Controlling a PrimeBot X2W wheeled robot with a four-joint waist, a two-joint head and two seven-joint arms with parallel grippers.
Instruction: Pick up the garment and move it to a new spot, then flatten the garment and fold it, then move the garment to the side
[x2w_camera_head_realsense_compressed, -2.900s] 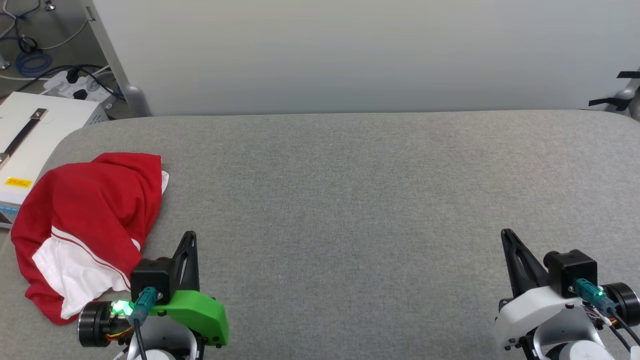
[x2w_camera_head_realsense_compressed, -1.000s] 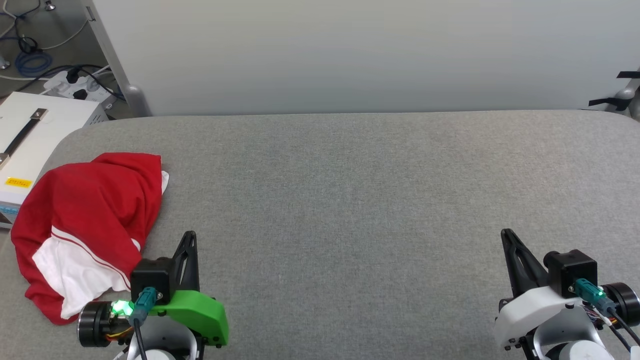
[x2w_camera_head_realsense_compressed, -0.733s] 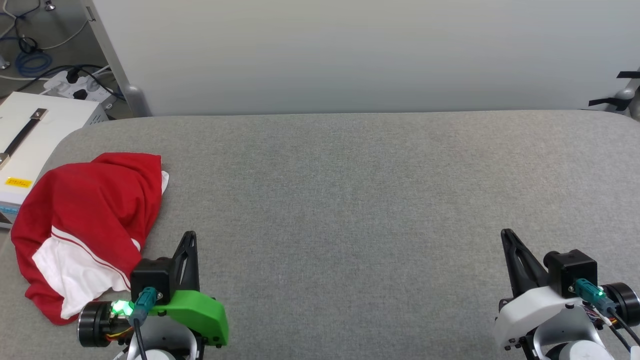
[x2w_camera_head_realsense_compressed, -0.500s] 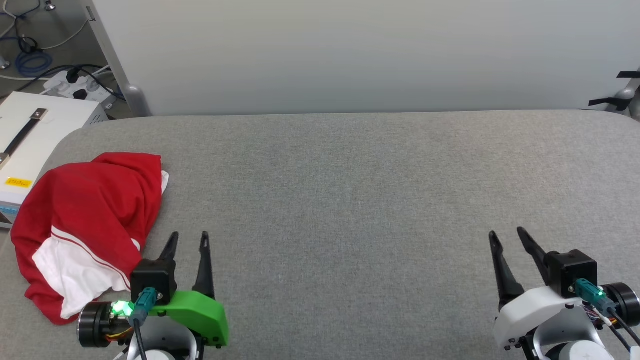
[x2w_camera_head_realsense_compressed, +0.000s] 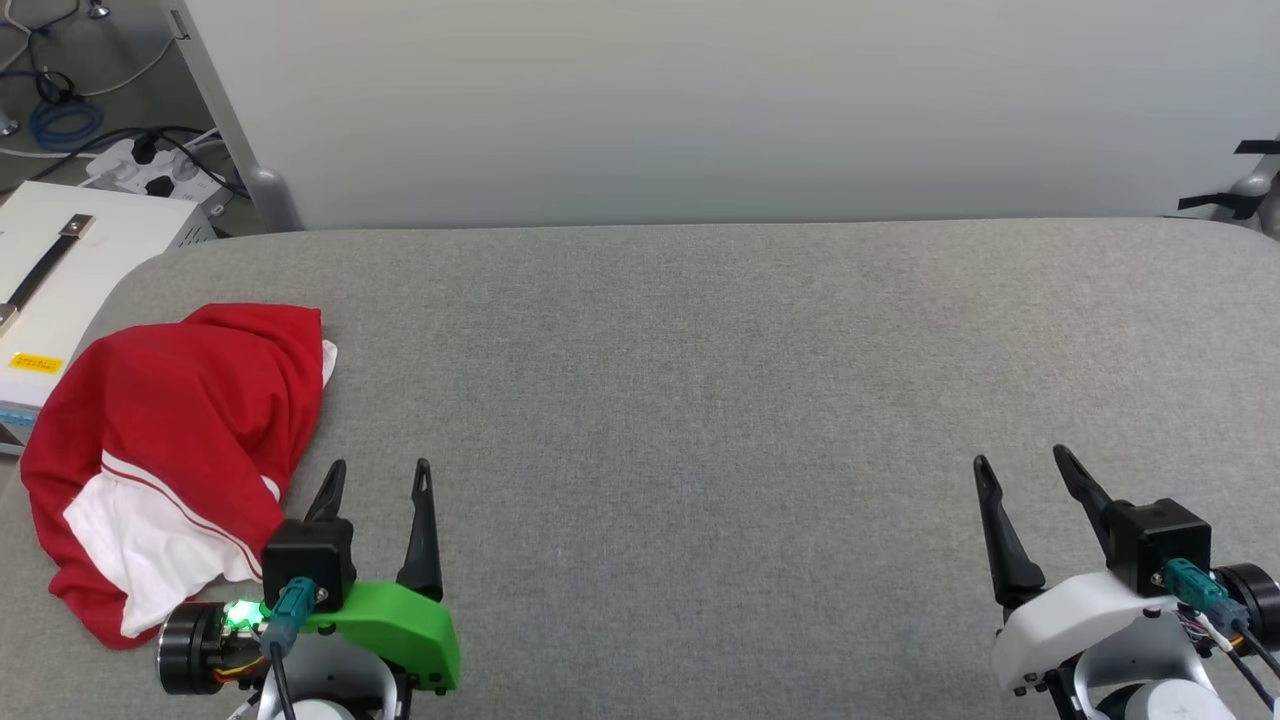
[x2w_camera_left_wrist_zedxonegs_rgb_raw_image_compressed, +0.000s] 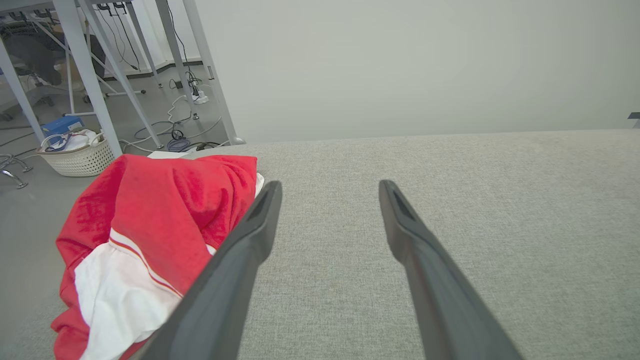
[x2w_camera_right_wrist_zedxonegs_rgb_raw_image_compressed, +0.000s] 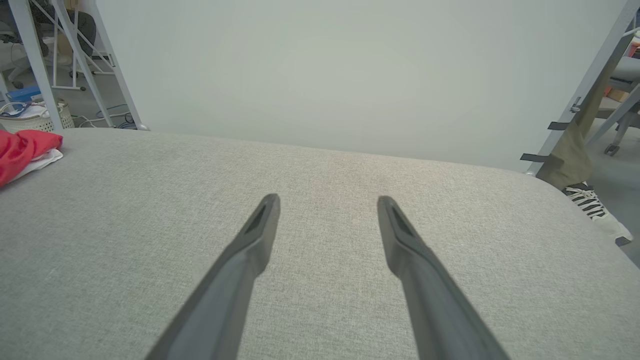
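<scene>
The crumpled red jersey T-shirt with a white sleeve folds over itself, hiding its front. Its near corner disappears behind the black camera block of the left gripper. The white box with a black strap handle runs off the head view's left edge, and its yellow label is too small to read.

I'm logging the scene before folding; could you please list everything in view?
garment: one, red and white, crumpled at the table's left end.
table: one, grey fabric, before the robot.
backdrop panel: one, pale, behind the table.
case: one, white with black handle, off the table's left end.
power strip: one, white, floor far left.
basket: one, white, floor beyond the garment.
person's shoe: one, white with dark stripes, floor past the table's right end.
left gripper: one, dark fingers, open, beside the garment.
right gripper: one, dark fingers, open, over the table's right part.
</scene>
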